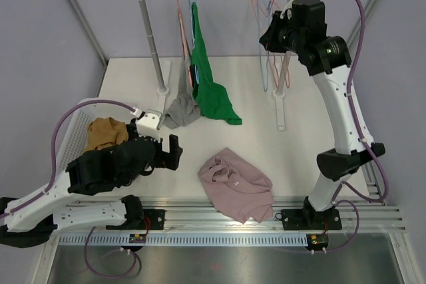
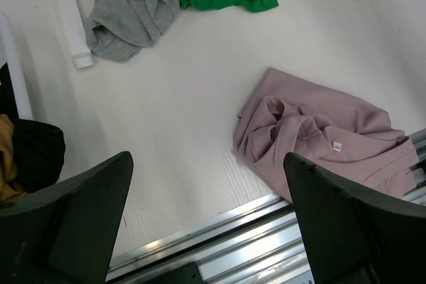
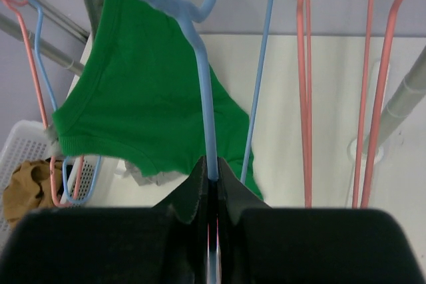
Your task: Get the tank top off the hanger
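Left gripper: jaws wide and empty over the near white table. The crumpled mauve fabric tank top lies just right of it, off any hanger. Your right gripper is clamped on the thin light-blue wire hanger at far right, likely to steady it.

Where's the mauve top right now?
In the top view the mauve top lies crumpled on the table at its near edge, just right of the open left gripper and in front of the green top.
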`<state>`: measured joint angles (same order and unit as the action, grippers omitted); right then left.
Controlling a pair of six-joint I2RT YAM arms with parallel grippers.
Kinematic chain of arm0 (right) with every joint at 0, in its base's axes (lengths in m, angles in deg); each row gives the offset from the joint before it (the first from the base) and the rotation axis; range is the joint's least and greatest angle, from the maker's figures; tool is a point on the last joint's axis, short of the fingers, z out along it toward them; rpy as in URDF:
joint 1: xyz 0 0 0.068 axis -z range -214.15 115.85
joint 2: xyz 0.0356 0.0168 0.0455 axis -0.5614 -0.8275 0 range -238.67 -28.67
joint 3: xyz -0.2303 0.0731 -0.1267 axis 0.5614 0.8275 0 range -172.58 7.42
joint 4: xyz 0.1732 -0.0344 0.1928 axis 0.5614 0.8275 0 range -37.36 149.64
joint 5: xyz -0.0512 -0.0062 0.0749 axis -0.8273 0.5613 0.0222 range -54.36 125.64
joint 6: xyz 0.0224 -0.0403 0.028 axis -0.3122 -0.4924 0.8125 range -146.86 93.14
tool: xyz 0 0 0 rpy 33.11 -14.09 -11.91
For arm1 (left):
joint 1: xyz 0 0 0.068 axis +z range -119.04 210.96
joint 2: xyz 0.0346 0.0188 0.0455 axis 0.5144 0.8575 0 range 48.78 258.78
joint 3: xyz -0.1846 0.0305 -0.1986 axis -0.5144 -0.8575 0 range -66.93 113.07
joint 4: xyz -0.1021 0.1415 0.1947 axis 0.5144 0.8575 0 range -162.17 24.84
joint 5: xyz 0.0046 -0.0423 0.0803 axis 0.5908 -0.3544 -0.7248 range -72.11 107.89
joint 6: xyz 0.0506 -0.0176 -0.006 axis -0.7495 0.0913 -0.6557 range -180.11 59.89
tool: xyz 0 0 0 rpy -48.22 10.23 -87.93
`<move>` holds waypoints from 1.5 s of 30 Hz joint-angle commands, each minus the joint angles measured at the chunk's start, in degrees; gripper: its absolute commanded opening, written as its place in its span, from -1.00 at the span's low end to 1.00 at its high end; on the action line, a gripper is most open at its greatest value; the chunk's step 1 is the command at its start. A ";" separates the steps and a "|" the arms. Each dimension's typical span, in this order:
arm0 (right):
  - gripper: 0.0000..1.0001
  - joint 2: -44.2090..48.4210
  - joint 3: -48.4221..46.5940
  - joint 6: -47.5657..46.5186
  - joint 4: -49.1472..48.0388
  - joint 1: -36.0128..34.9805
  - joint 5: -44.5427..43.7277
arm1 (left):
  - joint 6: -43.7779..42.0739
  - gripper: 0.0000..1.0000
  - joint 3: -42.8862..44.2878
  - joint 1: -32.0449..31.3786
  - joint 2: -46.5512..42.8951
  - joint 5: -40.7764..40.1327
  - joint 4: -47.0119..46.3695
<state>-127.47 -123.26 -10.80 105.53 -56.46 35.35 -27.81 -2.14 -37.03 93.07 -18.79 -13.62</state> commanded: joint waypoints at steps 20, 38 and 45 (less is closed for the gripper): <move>-1.00 -14.58 -13.04 2.58 3.99 5.96 9.97 | -2.68 0.98 -5.21 -0.31 -5.81 -2.07 -3.26; 0.96 4.74 -1.99 -0.76 4.26 5.87 8.99 | -0.22 0.98 -5.91 -2.05 13.25 7.24 -21.53; 0.99 25.48 20.43 -1.99 -2.51 5.96 12.33 | 1.28 0.98 -4.33 -6.54 28.82 9.35 -28.65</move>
<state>-108.81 -109.31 -11.44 107.62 -50.49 44.99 -28.10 -8.37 -42.05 117.25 -11.80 -35.57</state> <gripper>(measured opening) 0.993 0.988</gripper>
